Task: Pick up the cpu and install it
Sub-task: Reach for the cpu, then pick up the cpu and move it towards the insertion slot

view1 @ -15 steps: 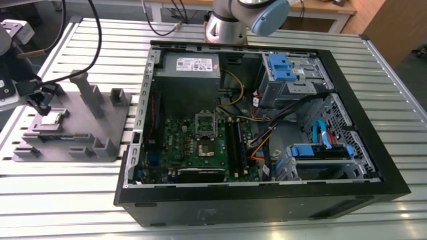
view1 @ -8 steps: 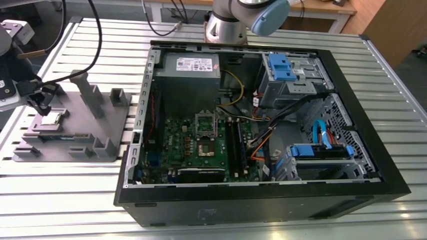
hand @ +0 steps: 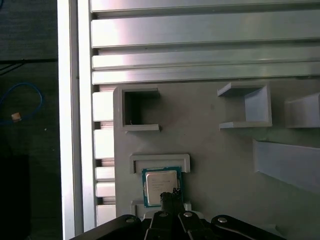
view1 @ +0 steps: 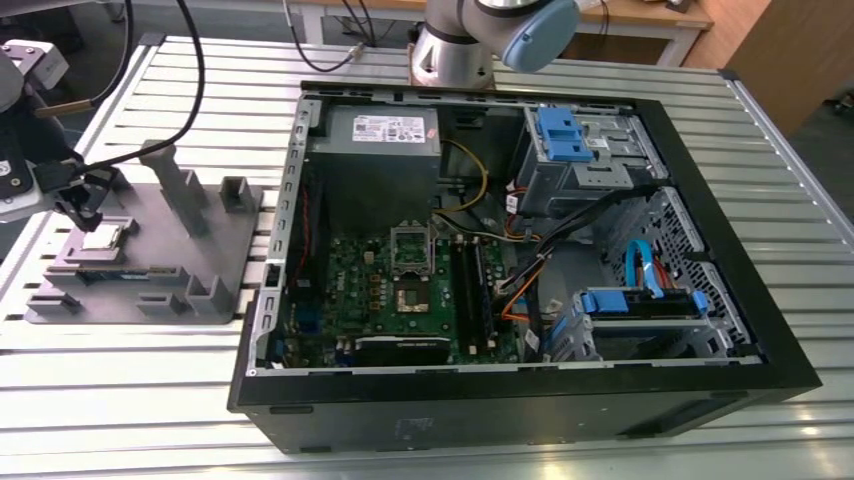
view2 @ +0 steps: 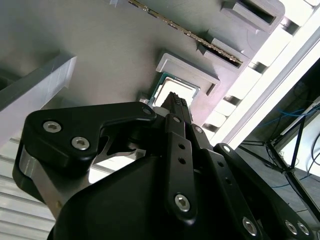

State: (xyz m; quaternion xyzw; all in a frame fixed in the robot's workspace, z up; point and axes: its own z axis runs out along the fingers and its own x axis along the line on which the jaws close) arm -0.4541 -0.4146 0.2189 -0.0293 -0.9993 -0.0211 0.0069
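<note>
**A:** At nine o'clock from the open computer case (view1: 534, 405) in the exterior view, how is the arm posed?

**B:** Its wrist end (view1: 16, 150) hangs over a grey fixture plate (view1: 224, 245) lying on the slatted worktop (view1: 120, 400). The gripper (view1: 87, 210) points down at the plate, tilted slightly toward the case. The arm's base joint (view1: 467, 45) stands at twelve o'clock from the case.

**A:** And the fingers (hand: 170, 200)?

**B:** They are narrow, with the tips drawn together and nothing held between them. In both wrist views they sit over one edge of the cpu (hand: 161, 186).

**A:** So where does the cpu lie?

**B:** It lies flat, silver top up, in a shallow walled pocket of the plate, right under the tips. I can't tell whether the tips touch it.

**A:** And the socket (view1: 411, 297)?

**B:** It is on the green motherboard (view1: 360, 270) inside the case, at about three o'clock from the cpu and well apart from it.
</note>
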